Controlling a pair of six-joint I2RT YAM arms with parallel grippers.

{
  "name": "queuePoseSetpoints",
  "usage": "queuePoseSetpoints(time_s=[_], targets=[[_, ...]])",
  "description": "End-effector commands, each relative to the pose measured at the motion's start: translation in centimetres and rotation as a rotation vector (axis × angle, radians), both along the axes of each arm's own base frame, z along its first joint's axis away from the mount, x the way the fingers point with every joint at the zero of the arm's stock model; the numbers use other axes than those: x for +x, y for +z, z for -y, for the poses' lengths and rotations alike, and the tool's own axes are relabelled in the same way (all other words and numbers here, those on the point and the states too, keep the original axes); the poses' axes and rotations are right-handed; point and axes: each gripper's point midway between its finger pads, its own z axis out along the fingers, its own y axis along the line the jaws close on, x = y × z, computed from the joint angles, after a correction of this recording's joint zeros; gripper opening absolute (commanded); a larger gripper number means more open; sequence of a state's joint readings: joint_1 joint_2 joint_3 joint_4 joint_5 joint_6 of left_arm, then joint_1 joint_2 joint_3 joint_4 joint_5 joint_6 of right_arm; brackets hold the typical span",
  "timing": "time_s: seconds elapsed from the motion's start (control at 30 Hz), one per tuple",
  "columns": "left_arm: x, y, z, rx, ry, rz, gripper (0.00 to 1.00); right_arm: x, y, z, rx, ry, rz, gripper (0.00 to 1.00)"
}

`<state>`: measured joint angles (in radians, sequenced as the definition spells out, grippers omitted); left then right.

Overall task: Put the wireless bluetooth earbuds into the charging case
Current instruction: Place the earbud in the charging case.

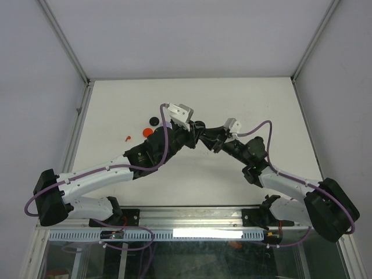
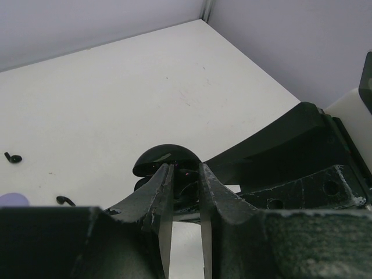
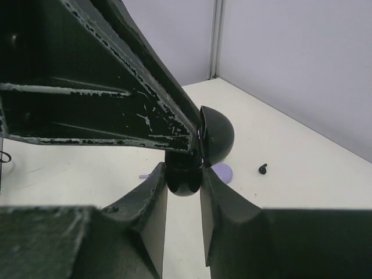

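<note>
My right gripper [image 3: 185, 180] is shut on the base of a black charging case [image 3: 186, 180], held above the table with its round lid [image 3: 220, 135] open. The case also shows in the left wrist view [image 2: 165, 156] and in the top view [image 1: 199, 127]. My left gripper [image 2: 186, 171] meets it from the other side, fingertips [image 3: 195, 142] at the case's opening. Its jaws are nearly together on a small dark piece, seemingly a black earbud, mostly hidden. Loose black earbuds [image 2: 11, 157] [image 2: 65, 200] [image 3: 263, 168] and a red earbud [image 1: 127, 138] lie on the table.
A pale purple case [image 3: 225, 172] lies on the table to the left of the held case and also shows in the left wrist view [image 2: 11, 199]. A red case [image 1: 148, 132] and a black round case [image 1: 154, 121] lie left of the grippers. Walls [image 1: 35, 87] enclose the table.
</note>
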<state>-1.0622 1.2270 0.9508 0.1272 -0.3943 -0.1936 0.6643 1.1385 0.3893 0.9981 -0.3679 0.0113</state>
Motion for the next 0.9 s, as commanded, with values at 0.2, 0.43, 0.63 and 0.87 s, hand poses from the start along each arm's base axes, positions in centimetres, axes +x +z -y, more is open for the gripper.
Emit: queuePoseSetpoints(time_s=[0.2, 0.43, 0.63, 0.87], targets=[[-0.3, 2.9, 0.1, -0.062, 0.01, 0.056, 0.38, -0.5, 3.9, 0.2, 0.08, 0.011, 0.088, 0.0], [-0.5, 5.2, -1.3, -0.106, 0.042, 0.063, 0.49, -0.5, 3.5, 0.2, 0.073, 0.01, 0.075, 0.0], [-0.5, 6.9, -3.6, -0.105, 0.094, 0.072, 0.58, -0.8, 3.2, 0.0, 0.049, 0.031, 0.06, 0.0], [0.1, 6.7, -5.3, -0.123, -0.053, -0.01, 0.68, -1.7, 3.4, -0.5, 0.022, 0.098, 0.055, 0.0]])
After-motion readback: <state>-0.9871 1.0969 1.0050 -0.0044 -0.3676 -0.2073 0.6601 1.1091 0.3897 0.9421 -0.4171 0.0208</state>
